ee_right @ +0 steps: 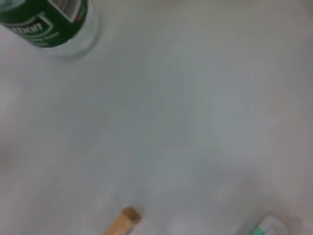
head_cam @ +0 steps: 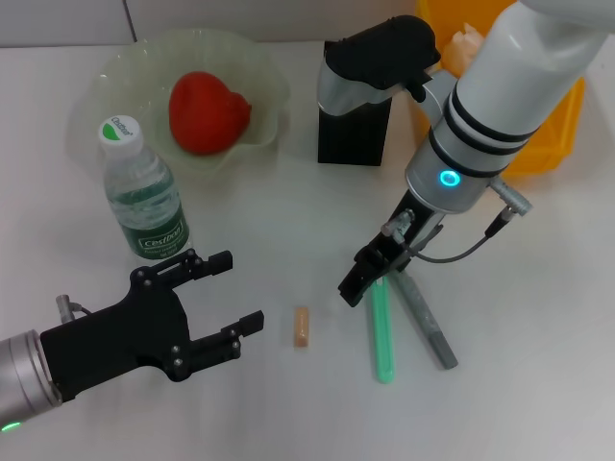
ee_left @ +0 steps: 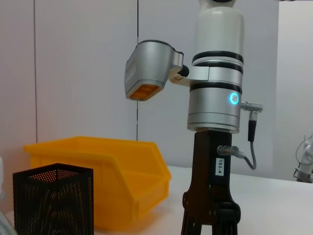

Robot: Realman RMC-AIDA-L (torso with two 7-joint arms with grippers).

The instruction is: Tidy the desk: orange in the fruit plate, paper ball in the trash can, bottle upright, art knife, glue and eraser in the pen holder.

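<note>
The orange (head_cam: 207, 113), red-orange in colour, lies in the pale green fruit plate (head_cam: 115, 72). In front of the plate the bottle (head_cam: 142, 192) stands upright. The small tan eraser (head_cam: 302, 327) lies on the desk, also seen as the eraser (ee_right: 122, 223). Right of it are the green glue stick (head_cam: 382, 336) and the grey art knife (head_cam: 430, 325). My right gripper (head_cam: 368, 276) hangs low over the glue's far end. My left gripper (head_cam: 237, 291) is open and holds nothing, left of the eraser. The black pen holder (head_cam: 354, 130) stands at the back.
A yellow bin (head_cam: 553, 134) stands at the back right with a crumpled paper ball (head_cam: 468, 40) in it. My right arm's wrist camera overlaps the pen holder's top. The mesh pen holder (ee_left: 54, 198) and yellow bin (ee_left: 112, 176) stand side by side.
</note>
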